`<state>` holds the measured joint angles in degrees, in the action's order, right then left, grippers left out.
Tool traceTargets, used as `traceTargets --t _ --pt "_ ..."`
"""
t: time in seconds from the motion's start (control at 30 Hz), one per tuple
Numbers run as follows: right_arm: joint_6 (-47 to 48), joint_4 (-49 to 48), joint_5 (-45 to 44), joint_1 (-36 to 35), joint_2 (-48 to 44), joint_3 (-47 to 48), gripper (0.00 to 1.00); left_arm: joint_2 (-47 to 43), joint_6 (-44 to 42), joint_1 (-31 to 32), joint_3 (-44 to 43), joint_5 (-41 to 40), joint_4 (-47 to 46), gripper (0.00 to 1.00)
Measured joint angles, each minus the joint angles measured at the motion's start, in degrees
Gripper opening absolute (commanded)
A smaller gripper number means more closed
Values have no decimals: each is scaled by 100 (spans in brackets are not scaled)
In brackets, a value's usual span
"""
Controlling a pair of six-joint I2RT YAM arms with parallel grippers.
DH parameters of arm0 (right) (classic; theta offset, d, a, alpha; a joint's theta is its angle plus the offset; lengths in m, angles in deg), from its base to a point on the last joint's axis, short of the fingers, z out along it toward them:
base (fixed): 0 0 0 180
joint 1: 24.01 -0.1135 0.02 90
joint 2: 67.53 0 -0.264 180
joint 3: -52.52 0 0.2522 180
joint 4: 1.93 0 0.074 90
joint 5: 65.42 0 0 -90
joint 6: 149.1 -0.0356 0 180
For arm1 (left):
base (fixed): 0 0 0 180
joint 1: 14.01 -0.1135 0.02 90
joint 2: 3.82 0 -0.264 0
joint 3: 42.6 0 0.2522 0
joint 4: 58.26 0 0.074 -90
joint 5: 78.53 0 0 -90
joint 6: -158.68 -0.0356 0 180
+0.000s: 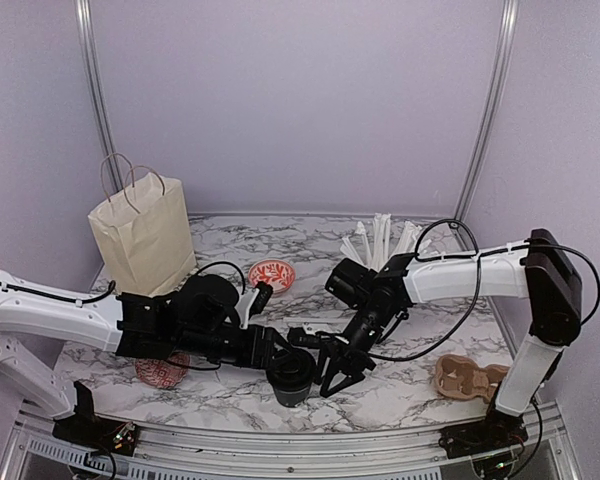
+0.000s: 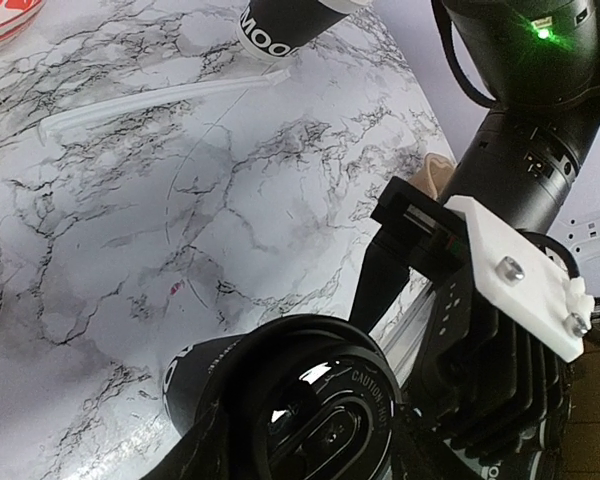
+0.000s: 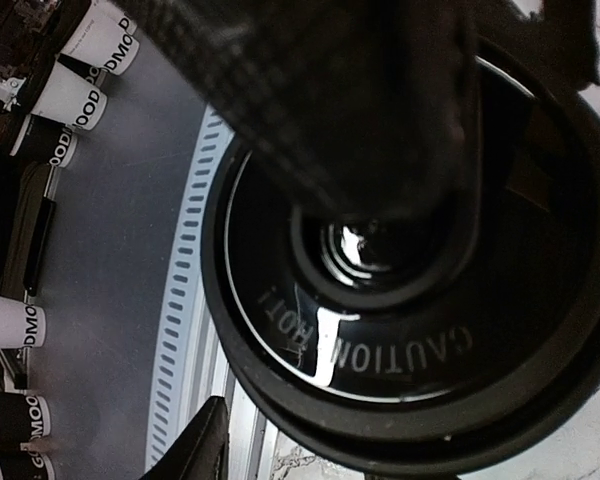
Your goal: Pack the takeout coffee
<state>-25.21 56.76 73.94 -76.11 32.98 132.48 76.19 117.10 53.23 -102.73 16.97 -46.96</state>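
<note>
Standoff at the near edge of the table (image 1: 220, 398): my left gripper (image 1: 280, 358), half closed, holds the lidded cup (image 1: 292, 385); my right gripper (image 1: 338, 378) is just to the right of it. Uneven squeeze could pop the lid or topple the cup.

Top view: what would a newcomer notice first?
The left claw and right claw meet at the black cup at the front centre of the table. The left appears to grip it, and the right is just beside it. Behind, a paper bag stands back left, and a cup of white straws back right.
</note>
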Motion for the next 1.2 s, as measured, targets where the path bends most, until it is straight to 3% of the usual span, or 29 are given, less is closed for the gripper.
traceTargets --t 0.57,0.77,0.87,1.2 --pt "-212 -398 352 289 -225 -614 49 415 44 13 -70 39 468 55" --pt "-411 -402 221 308 -229 -608 86 319 15 37 -160 -90 708 61" --pt "-597 -376 -48 315 -326 -584 97 173 -7 39 -160 -280 850 61" --pt "-1172 -131 -205 251 -240 -177 99 142 31 37 39 -817 876 61"
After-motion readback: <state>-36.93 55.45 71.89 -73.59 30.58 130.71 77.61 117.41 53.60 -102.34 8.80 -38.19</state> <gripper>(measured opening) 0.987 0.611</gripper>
